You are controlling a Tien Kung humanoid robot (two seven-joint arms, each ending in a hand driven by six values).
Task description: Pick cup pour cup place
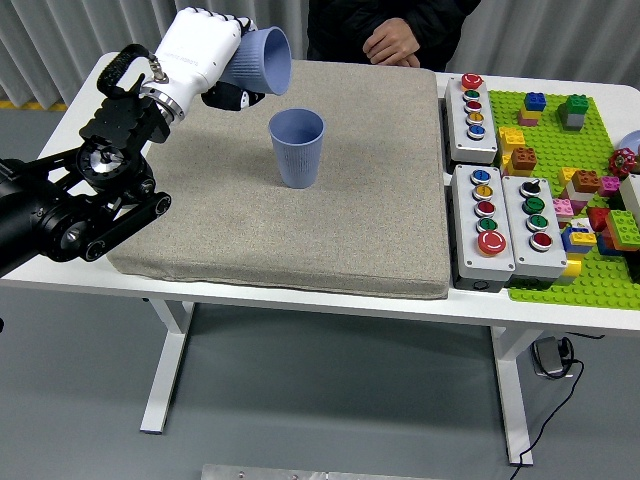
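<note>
1. While the black left arm (70, 195) reaches in from the left edge over the grey mat (290, 210), its white left hand (200, 55) is raised above the mat's far left corner.
2. The fingers are curled round a blue cup (258, 60), which they hold tipped on its side with the mouth facing right and slightly down.
3. The fingertips (232, 98) are mostly hidden behind the cup, so how far they wrap cannot be told exactly.
4. The held cup is in the air, up and to the left of a second blue cup (297, 147), and apart from it.
5. That second cup stands upright on the mat, near its middle.
6. At the far side a person's hand (390, 42) rests on the table's edge.
7. To the right of the mat lie button boxes (497, 205) and a green plate with toy bricks (575, 190).
</note>
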